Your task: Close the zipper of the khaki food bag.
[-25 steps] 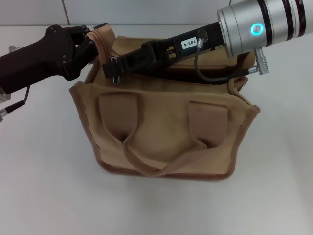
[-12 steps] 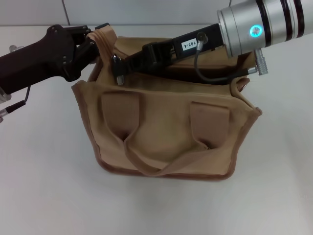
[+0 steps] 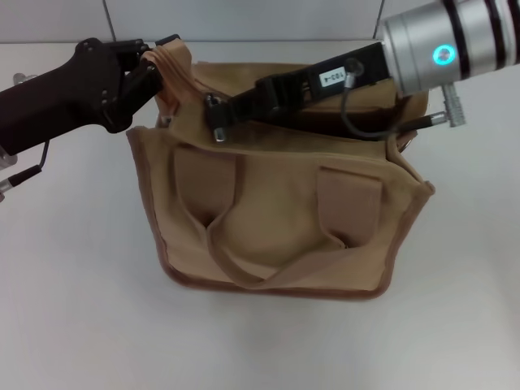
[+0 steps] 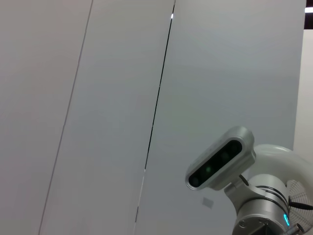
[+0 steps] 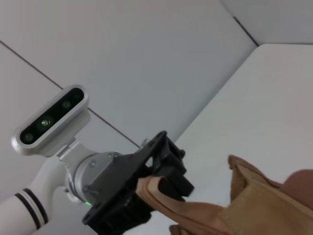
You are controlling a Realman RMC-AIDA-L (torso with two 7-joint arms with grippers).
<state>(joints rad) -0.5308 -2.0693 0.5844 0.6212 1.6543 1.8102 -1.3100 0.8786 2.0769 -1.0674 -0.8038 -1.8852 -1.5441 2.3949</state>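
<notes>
The khaki food bag [image 3: 276, 219] stands upright on the white table, one strap handle hanging down the near side. My left gripper [image 3: 154, 69] is shut on the bag's tan end flap [image 3: 175, 61] at its far left top corner. The right wrist view shows it [image 5: 165, 180] clamped on that flap [image 5: 156, 190]. My right gripper [image 3: 215, 114] reaches across the bag's top from the right and is shut on the small silver zipper pull [image 3: 218, 132] near the left end. The right arm hides most of the zipper track.
The white table [image 3: 73, 284] surrounds the bag, and grey wall panels [image 3: 244, 16] stand behind it. A black cable [image 3: 357, 130] loops under my right wrist over the bag's top. The left wrist view shows only the wall and my right wrist camera [image 4: 220, 156].
My right gripper has moved to the right along the bag's top with the pull in it. The bag's left top has shifted slightly. My left gripper keeps its hold.
</notes>
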